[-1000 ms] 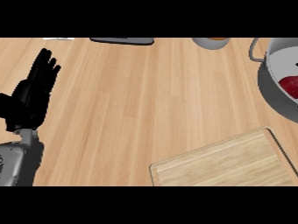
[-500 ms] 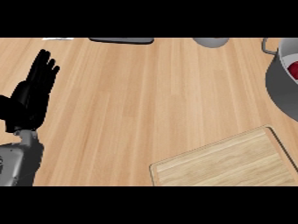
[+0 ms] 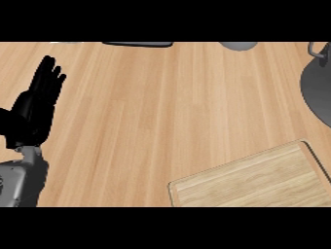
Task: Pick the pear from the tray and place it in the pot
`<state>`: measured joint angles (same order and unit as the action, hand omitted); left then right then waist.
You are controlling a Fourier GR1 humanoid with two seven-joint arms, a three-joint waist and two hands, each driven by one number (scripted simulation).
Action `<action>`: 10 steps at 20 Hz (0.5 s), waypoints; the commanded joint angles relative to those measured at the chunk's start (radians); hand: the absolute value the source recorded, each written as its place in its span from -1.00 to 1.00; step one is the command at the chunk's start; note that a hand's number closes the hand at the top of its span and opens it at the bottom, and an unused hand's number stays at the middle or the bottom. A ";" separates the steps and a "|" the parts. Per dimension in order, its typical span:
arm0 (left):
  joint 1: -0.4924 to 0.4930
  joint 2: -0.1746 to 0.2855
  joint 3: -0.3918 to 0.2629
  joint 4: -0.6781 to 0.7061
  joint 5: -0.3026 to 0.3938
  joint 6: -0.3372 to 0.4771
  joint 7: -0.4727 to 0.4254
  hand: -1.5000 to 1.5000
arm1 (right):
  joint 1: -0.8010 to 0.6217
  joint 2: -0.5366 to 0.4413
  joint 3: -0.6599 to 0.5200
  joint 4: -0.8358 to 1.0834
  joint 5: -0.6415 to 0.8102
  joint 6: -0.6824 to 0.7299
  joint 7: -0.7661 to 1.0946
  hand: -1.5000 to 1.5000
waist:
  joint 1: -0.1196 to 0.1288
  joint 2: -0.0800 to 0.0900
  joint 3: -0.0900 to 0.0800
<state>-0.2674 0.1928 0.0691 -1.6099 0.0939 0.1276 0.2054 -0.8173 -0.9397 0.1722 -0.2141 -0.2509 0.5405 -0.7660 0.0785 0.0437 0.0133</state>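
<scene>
The pot [image 3: 325, 92] runs off the right edge, so only a sliver of its inside shows. The tray [image 3: 254, 182] is cut by the bottom edge. At the top, a dark flat thing [image 3: 137, 44] and a grey round thing [image 3: 238, 45] show only as slivers. The left forearm [image 3: 11, 185] is cut off below.

On the wooden counter [image 3: 168, 112] we see a flat dark slab [image 3: 138, 44] cut off at the far edge and, to its right, a grey rounded thing [image 3: 238, 45], perhaps a cup.
</scene>
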 commanded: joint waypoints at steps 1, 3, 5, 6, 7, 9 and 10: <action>-0.011 0.006 -0.001 -0.014 0.009 -0.008 0.026 0.00 | 0.011 -0.033 -0.011 0.003 -0.014 0.187 -0.088 -1.00 | 0.008 0.003 0.005; -0.010 -0.004 -0.010 -0.006 -0.004 0.001 0.009 0.00 | 0.017 -0.028 -0.017 -0.007 -0.021 0.176 -0.084 -1.00 | 0.006 0.009 0.006; 0.010 0.008 -0.001 -0.014 0.000 -0.004 0.019 0.00 | 0.034 -0.050 -0.023 -0.016 -0.027 0.197 -0.085 -1.00 | 0.006 0.003 0.006; -0.006 -0.004 -0.003 -0.005 -0.004 0.008 0.014 0.00 | 0.028 -0.049 -0.026 -0.022 -0.031 0.194 -0.078 -1.00 | 0.000 0.006 0.005; -0.004 -0.004 -0.010 -0.017 0.001 -0.004 0.008 0.00 | 0.023 -0.067 -0.024 -0.025 -0.030 0.203 -0.058 -1.00 | 0.007 0.005 0.005; -0.003 -0.002 -0.007 -0.003 -0.006 0.000 0.002 0.00 | 0.029 -0.069 -0.025 -0.038 -0.031 0.198 -0.055 -1.00 | 0.005 0.011 0.006; -0.012 0.003 0.003 -0.005 -0.001 0.004 0.012 0.00 | 0.041 -0.075 -0.031 -0.038 -0.038 0.214 -0.057 -1.00 | -0.004 0.008 0.006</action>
<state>-0.2706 0.1940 0.0672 -1.6175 0.0937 0.1268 0.2144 -0.7952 -0.9945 0.1493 -0.2585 -0.2809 0.5911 -0.7060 0.0816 0.0503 0.0187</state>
